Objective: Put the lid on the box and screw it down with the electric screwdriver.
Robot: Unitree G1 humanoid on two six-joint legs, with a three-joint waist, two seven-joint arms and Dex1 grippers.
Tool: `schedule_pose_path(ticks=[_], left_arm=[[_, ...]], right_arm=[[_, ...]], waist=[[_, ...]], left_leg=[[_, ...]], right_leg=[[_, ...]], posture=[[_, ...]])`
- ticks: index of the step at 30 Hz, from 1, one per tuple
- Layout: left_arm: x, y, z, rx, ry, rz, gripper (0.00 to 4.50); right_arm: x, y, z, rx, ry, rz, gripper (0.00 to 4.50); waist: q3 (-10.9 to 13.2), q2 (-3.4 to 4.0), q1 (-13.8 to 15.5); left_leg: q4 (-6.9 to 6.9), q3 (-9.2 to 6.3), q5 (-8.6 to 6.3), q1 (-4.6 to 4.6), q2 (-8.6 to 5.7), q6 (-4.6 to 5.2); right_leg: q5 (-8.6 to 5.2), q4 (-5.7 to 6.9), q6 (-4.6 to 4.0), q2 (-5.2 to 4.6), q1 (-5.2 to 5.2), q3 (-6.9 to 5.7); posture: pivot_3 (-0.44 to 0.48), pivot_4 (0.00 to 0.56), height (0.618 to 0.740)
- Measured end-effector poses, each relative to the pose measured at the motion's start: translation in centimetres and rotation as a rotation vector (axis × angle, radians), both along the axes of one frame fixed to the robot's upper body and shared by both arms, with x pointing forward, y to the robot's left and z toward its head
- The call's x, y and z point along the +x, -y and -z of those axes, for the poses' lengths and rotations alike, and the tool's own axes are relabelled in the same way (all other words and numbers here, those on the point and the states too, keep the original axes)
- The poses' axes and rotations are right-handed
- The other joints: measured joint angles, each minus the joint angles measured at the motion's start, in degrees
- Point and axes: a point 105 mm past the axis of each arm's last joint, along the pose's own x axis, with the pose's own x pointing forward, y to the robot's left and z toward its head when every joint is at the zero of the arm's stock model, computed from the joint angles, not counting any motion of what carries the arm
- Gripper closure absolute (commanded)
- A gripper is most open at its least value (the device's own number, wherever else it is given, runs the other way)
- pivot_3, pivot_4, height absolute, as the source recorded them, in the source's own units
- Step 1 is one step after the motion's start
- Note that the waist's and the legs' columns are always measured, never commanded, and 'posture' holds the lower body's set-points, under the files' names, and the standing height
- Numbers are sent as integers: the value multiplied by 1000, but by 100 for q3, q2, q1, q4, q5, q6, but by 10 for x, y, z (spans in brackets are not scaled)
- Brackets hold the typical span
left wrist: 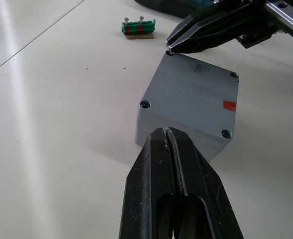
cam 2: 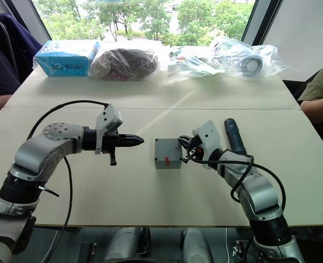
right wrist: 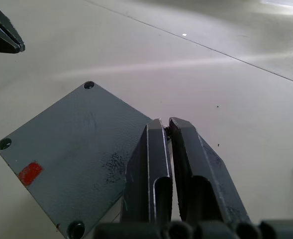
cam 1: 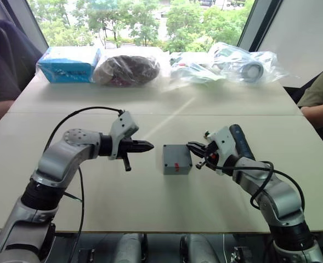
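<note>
Black fingers of the right hand (cam 1: 191,146) are pinched together, seemingly on a small screw at the far right corner of the lid (left wrist: 196,94), though what sits between the tips is too small to tell. That lid lies seated on the box (cam 1: 176,166), which stands mid-worktop (cam 1: 150,203) between both hands. Opposite, the left hand (cam 1: 148,146) hovers just beside the box, its fingers closed on nothing. Behind the right arm lies the electric screwdriver (cam 2: 233,136), flat on the worktop. A green-and-brown connector piece (left wrist: 139,28) rests beyond the box.
</note>
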Motion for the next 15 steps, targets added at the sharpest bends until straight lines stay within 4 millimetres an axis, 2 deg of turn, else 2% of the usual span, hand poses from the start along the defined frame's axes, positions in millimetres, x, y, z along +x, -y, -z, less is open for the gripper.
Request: schedule_pose_path(ticks=[6,8,10,13,15], left_arm=[[0,4,-1,-17,1,4,4500],[1,5,-2,-23,6,6,4500],[4,8,-5,-40,15,9,4500],[7,10,-10,-68,29,5,4500],[12,15,-21,-133,32,5,4500]], right_arm=[[1,-1,-3,0,7,-7,621],[1,2,-4,0,10,0,38],[6,11,-11,11,36,50,38],[16,30,-32,48,95,148,38],[25,42,-57,124,115,200,38]], waist=[[0,0,0],[0,0,5],[0,0,9],[1,1,0],[2,0,2]], left_leg=[[0,0,0,0,0,0],[0,0,0,0,0,0],[0,0,0,0,-1,0],[0,1,1,0,-1,-1],[0,0,2,-1,0,-4]], right_leg=[[0,0,0,0,0,0],[0,0,0,0,0,0],[0,0,0,0,1,0],[0,1,0,0,-1,0],[1,3,1,0,-2,0]], posture=[[0,150,740],[0,150,740],[0,150,740],[0,150,740],[0,150,740]])
